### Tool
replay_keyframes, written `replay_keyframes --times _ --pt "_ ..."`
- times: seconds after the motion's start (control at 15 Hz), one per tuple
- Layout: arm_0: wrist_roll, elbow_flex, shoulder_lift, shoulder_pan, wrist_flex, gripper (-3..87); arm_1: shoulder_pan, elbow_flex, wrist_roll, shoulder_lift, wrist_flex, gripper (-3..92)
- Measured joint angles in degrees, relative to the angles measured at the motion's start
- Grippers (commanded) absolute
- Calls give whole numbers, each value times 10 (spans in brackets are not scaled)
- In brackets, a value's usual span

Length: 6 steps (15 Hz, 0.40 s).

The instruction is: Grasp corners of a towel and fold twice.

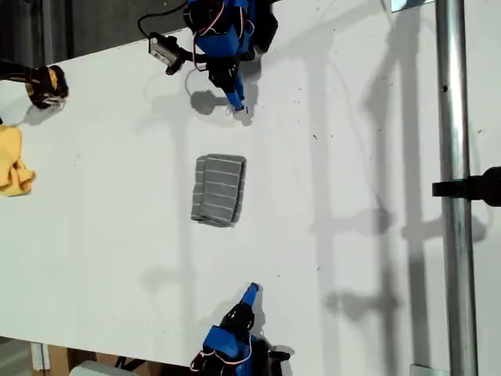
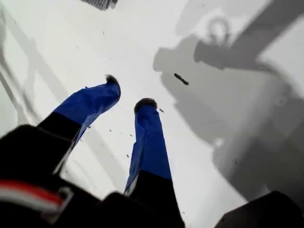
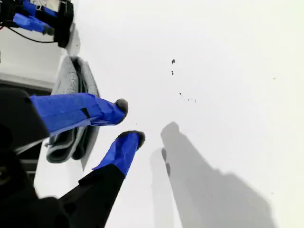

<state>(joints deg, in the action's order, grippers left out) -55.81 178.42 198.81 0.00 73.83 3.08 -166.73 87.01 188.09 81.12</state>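
White table (image 1: 376, 117) holds folded towel (image 1: 218, 189) (both hands apart).

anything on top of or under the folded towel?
Nothing lies on the towel; its striped top layer is bare. It rests on the white table. Its folded layers hide whatever might sit beneath.
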Motion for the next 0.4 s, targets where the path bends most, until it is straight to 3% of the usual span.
replay_keyframes --times 0.4 --pt "0 0 0 -1 0 87 -8 0 -2 0 0 123"
